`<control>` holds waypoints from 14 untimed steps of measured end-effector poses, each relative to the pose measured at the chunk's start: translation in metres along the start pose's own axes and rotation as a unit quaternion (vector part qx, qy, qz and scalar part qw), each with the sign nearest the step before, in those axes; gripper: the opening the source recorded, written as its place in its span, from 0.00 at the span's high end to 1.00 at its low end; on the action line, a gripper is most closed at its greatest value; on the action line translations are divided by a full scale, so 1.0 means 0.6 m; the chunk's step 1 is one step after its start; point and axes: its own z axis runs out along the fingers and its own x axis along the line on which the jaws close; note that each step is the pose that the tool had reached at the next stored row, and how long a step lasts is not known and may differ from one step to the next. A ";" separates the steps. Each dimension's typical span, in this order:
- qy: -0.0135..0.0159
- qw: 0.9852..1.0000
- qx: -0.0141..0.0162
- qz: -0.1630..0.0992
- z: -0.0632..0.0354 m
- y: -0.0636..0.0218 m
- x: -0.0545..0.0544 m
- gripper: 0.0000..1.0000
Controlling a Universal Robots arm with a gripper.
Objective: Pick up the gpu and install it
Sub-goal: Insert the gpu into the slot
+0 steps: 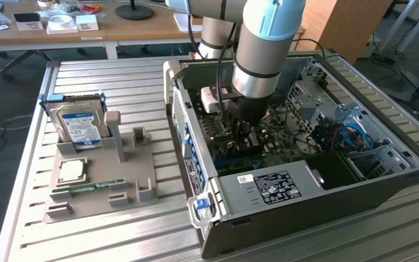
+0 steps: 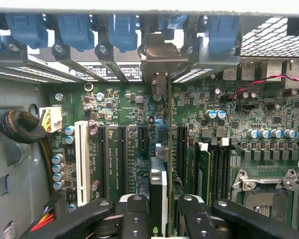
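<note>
Your gripper (image 1: 244, 141) is down inside the open computer case (image 1: 384, 180), and its jaws are closed narrow on the gpu (image 2: 162, 199). In the wrist view you see the card edge-on, a very thin strip that stands upright between the two black fingers (image 2: 134, 219) and reaches down toward the motherboard (image 2: 139, 119), in line with the long black slots (image 2: 123, 149) near the middle of the board. Its far end points at the metal bracket (image 2: 162, 59) by the blue clips (image 2: 124, 30) on the back wall of the case. I cannot tell if the card already touches a slot. This card looks light and stiff, but it is thin and could bend or crack, so hold it by its flat faces, as your jaws do, and keep it straight up. The white slot (image 2: 81, 154) lies off to one side, and the green memory stick (image 2: 204, 174) sits on the other side of the card. Out on the tray (image 1: 100, 185) beside the case, the hard drive (image 1: 78, 125) stands at the back corner.
</note>
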 end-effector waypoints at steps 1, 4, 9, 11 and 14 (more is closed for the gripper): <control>0.000 1.000 0.000 0.000 0.000 0.000 0.000 0.73; 0.000 1.000 0.000 0.000 0.000 0.000 0.000 0.73; 0.000 1.000 0.000 0.000 0.000 0.000 0.000 0.73; 0.000 1.000 0.000 0.004 0.000 0.000 0.000 0.73; 0.000 1.000 0.000 0.008 0.000 0.000 0.000 0.73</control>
